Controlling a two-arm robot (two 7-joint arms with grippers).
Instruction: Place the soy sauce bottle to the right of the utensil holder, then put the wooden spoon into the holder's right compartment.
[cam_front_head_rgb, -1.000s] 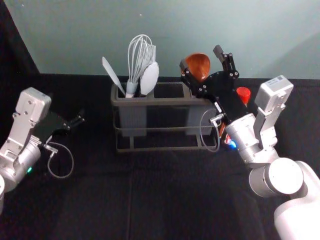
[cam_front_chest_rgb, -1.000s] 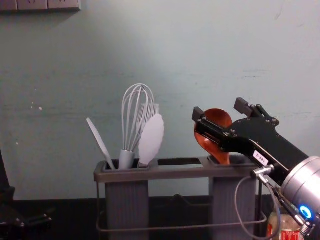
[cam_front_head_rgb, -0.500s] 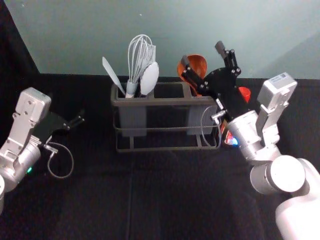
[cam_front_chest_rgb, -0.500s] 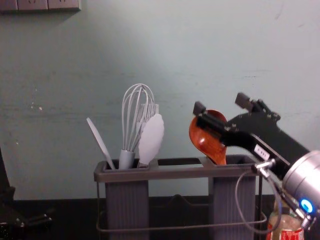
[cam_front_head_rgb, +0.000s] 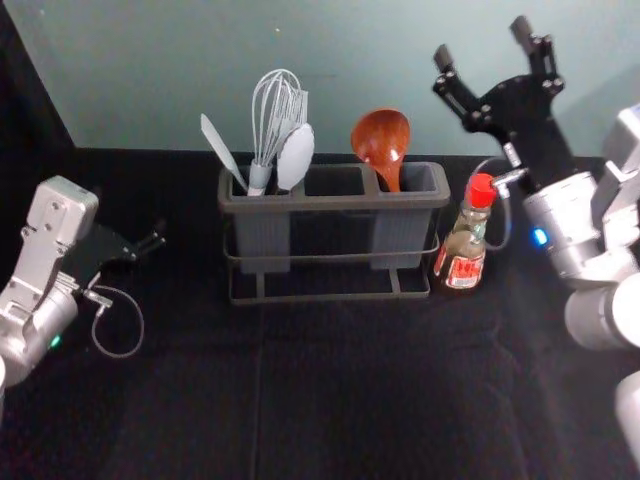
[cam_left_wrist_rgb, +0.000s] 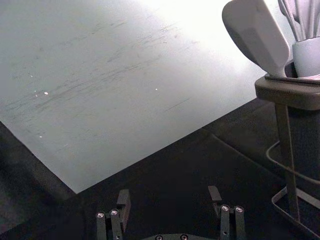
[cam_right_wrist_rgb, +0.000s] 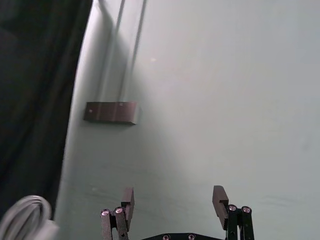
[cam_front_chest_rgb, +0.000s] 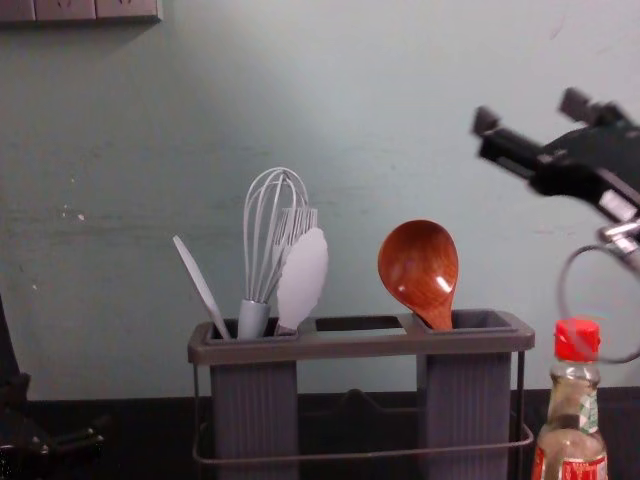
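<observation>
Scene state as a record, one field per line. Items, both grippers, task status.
holder: utensil holder, on dark table
left compartment: whisk and other pale utensils
right compartment: wooden spoon, bowl up, handle at the compartment's left side
bottle: soy sauce bottle, red cap, upright, right of holder
right gripper: right gripper, open, empty, raised to the right of the spoon
left gripper: left gripper, open, empty, parked left of holder
status: both placements look done

The table (cam_front_head_rgb: 350, 400) is covered in black cloth, with wrinkles toward the right. Directly on it, near the back edge, stands the utensil holder (cam_front_head_rgb: 335, 203); the soy sauce bottle (cam_front_head_rgb: 463, 245) stands upright just beside the holder's right end.
</observation>
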